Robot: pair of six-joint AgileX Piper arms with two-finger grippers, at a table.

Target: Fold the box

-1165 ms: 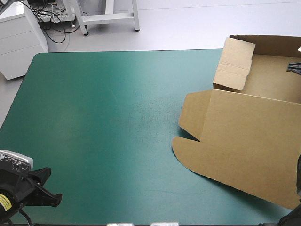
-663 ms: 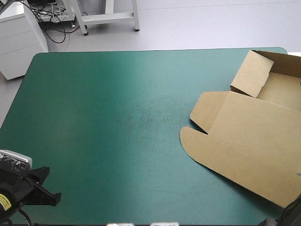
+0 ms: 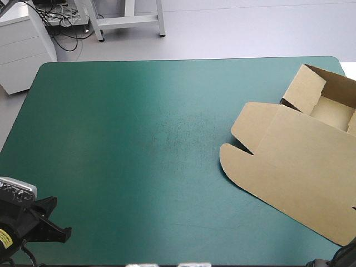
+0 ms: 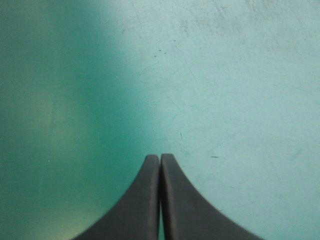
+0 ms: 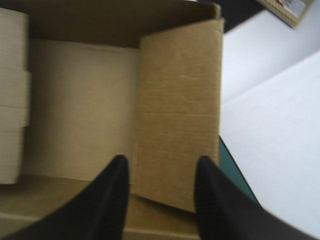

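**Right claw moving clear of a tray panel**

The cut brown cardboard box (image 3: 300, 161) is lying at the right edge of the teal-green table cover (image 3: 139, 139), with its tray walls raised at the far end and its lid flat. The right gripper (image 5: 160, 165) is drawing away with its black fingers spread, a brown board panel (image 5: 177, 115) showing between them. To my eye it should be closing on nothing, clear of that panel. The left gripper (image 4: 160, 157) is sitting pressed together over bare cover, well apart.

Teal-green table (image 3: 139, 139), brown box (image 3: 300, 172) lying at its right edge, lid flat, walls raised
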